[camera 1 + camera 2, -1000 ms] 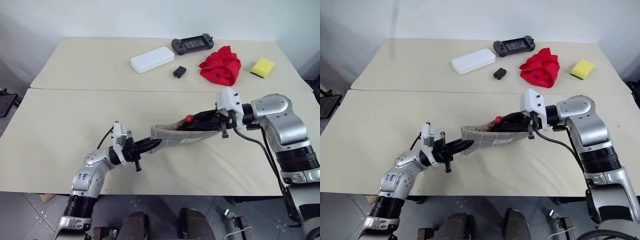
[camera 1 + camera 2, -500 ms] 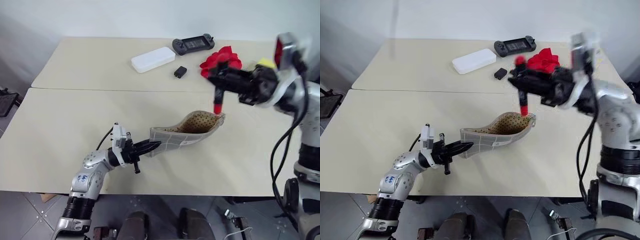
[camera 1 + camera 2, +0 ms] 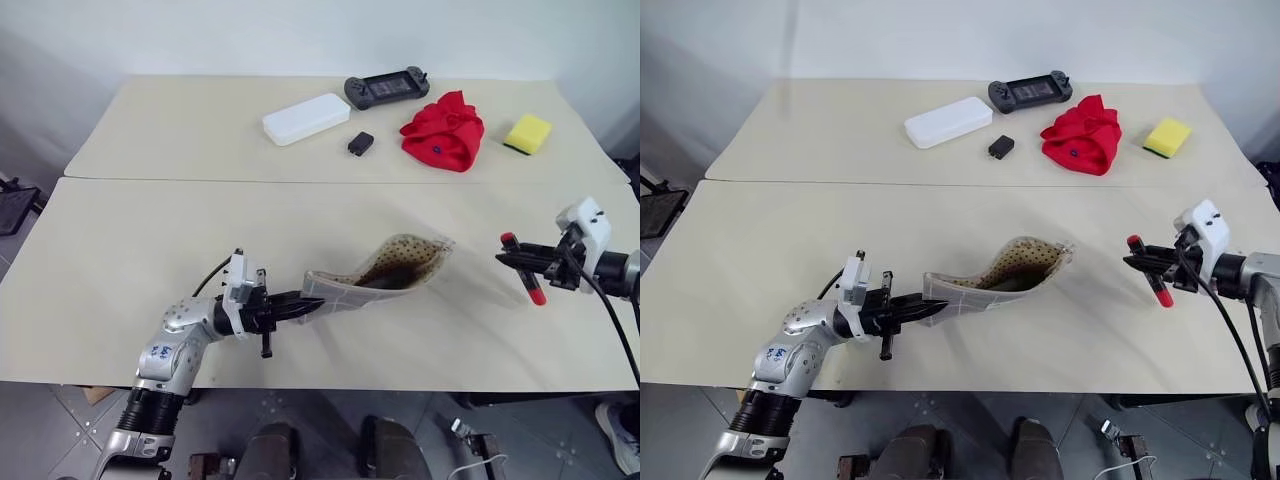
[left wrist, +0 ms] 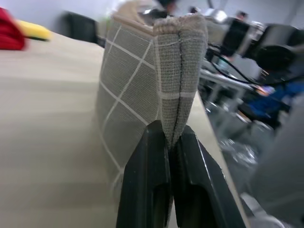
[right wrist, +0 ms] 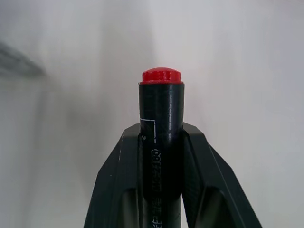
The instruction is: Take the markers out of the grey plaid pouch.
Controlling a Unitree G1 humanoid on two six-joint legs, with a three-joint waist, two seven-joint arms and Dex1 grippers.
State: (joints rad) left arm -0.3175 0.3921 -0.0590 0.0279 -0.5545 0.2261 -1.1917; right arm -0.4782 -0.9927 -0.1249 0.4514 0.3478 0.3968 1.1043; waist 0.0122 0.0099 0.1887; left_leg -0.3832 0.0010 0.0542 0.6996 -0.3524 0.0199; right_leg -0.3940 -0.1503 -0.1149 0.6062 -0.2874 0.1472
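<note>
Grey checked fabric is pinched between our left jaws (image 3: 305, 303), which are clenched on the closed end of the pouch (image 3: 375, 276) near the front edge of the beige worktop (image 3: 120, 250). From that grip the pouch stretches away to the right, its far end lifted and gaping, showing a dotted lining and a dark inside; what lies in there we cannot tell.

Well apart to the right, clear of the pouch, our right jaws (image 3: 522, 264) are clamped on the red and black marker (image 3: 524, 268), its red cap towards the pouch and its red end tilted down above the worktop.

Farther back, on the second worktop, lie a white case (image 3: 305, 118), a small black block (image 3: 360, 144), a dark game controller (image 3: 385, 87), a red cloth (image 3: 443, 130) and a yellow sponge (image 3: 527, 133).
</note>
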